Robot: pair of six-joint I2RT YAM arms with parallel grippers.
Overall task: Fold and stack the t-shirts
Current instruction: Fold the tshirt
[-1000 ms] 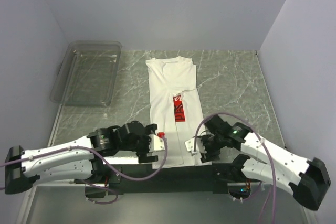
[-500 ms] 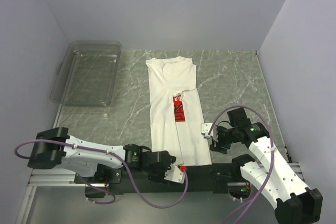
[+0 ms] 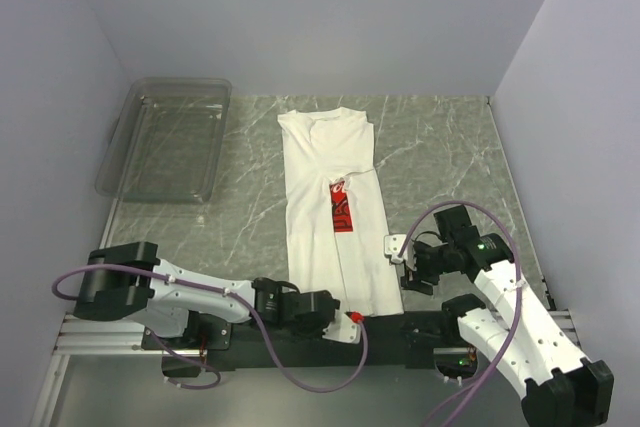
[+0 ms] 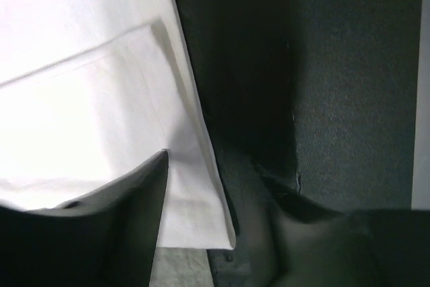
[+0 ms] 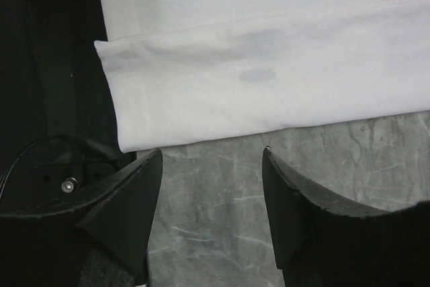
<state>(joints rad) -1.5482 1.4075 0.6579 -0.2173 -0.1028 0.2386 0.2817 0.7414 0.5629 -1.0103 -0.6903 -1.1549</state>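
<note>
One white t-shirt (image 3: 325, 157) lies folded into a long strip down the middle of the table, collar far, red print (image 3: 342, 209) showing at its fold. My left gripper (image 3: 345, 319) is low at the shirt's near hem. In the left wrist view the hem corner of the t-shirt (image 4: 80, 99) lies between the left gripper's (image 4: 215, 173) fingers, which stand apart. My right gripper (image 3: 393, 262) hovers beside the shirt's right edge. It is open over bare marble in the right wrist view (image 5: 211, 154), with the t-shirt (image 5: 269, 78) just beyond its tips.
A clear plastic bin (image 3: 165, 142) stands at the far left. The black base strip (image 3: 300, 335) runs along the near edge under the hem. Walls close in on the left, back and right.
The left arm swung down to the near edge, brought its gripper to the hem corner and narrowed its jaws. The right gripper drew back to the shirt's right side, then stayed still.
</note>
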